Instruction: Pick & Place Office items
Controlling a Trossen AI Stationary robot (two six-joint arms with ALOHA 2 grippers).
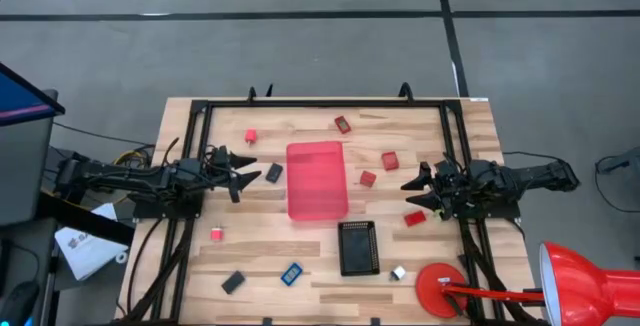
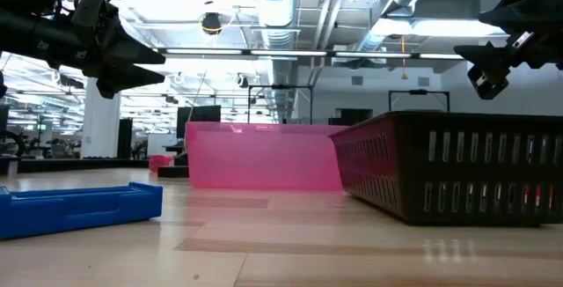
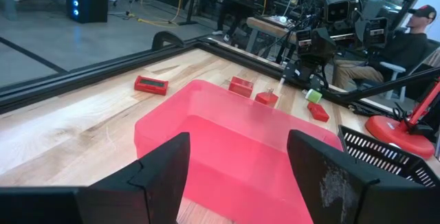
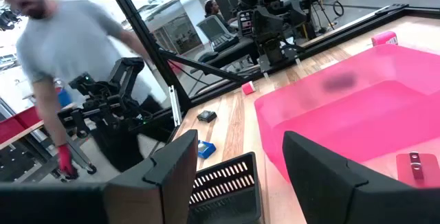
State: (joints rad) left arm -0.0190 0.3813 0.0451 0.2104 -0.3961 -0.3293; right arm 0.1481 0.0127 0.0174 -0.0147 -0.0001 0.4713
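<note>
The tray (image 1: 317, 180) at the table's middle is translucent pink-red, and the square tray (image 1: 358, 247) beside it is black with a grid pattern. The scattered office items (image 1: 390, 160) are mostly red (a few black, one blue). The table (image 1: 470, 141) is pale wood.

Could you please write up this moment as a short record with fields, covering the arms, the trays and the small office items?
left gripper: jaws open, empty, above the table left of the pink tray
right gripper: jaws open, empty, right of the pink tray
pink tray: table centre, nothing visible inside
black tray: just in front of the pink tray, looks empty
office items: scattered on the wood, none in a tray; red piece, blue piece, black piece
red lamp: front right corner
</note>
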